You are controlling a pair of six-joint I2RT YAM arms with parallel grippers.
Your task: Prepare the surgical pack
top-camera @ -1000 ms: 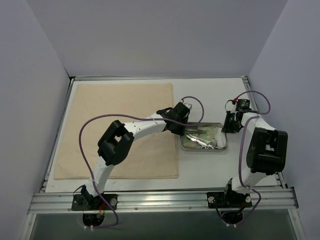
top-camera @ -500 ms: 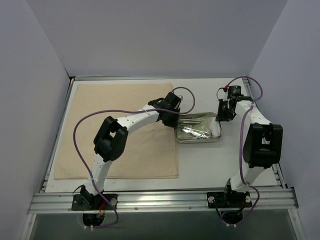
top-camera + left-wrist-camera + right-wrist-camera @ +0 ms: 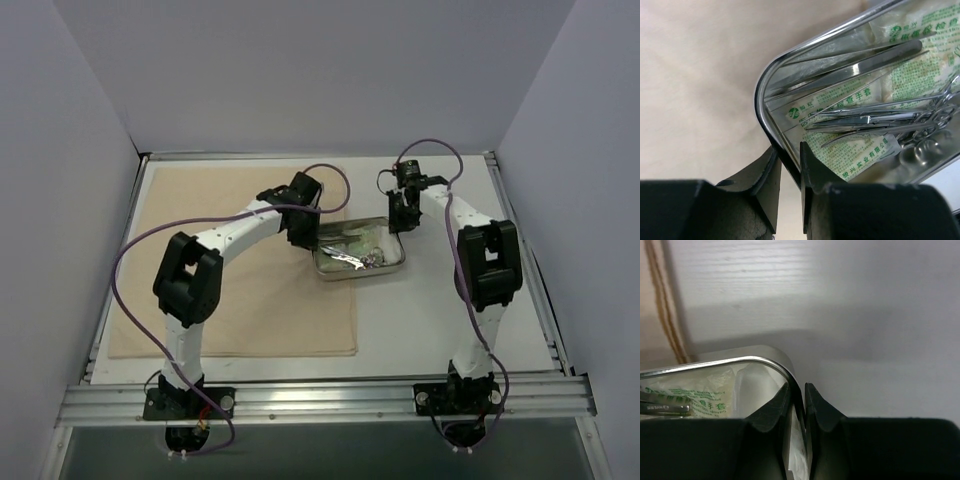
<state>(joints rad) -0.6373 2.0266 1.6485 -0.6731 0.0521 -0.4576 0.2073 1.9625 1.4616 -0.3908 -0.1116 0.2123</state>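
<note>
The small steel tray [image 3: 393, 264] is held between both arms, its left end over the right edge of the beige cloth [image 3: 270, 300]. My left gripper [image 3: 312, 240] is shut on the tray's left wall [image 3: 771, 80], one finger inside and one outside, my left gripper [image 3: 790, 150] at the bottom of its wrist view. My right gripper [image 3: 400, 222] is shut on the right-end rim [image 3: 740, 360], my right gripper [image 3: 797, 386] pinching the wall. Inside lie scissor-handled forceps [image 3: 875, 120], tweezers [image 3: 855, 67] and pale green packets [image 3: 912, 75].
The white table [image 3: 450, 300] lies bare to the right of the cloth. The cloth's hemmed edge [image 3: 657, 315] shows above the tray in the right wrist view. Grey walls enclose the table, with a metal rail [image 3: 320, 400] along the near edge.
Both arms have carried the tray leftward and toward the back; it was on the bare table right of the cloth, and its left end now overlaps the cloth edge.
</note>
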